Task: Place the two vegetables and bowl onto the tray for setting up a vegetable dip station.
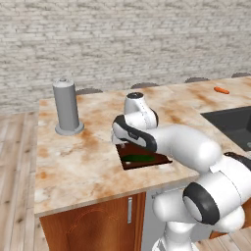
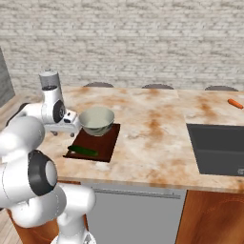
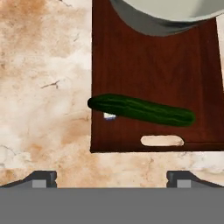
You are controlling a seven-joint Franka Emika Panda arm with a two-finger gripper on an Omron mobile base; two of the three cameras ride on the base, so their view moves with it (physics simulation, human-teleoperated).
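The dark reddish-brown tray lies on the counter near its front edge, its slot handle toward me. The dark green vegetable rests across the tray just behind the slot, one tip poking over the tray's side edge. The pale bowl stands on the tray's far half; its rim shows at the top of the hand view. My gripper hangs open above the tray's handle end, holding nothing. The orange carrot lies far off to the right on the counter, also seen as the carrot in the right base view.
A tall grey cylinder stands at the counter's back left. A dark sink is sunk into the counter on the right, in front of the carrot. Bare marble counter stretches between tray and sink.
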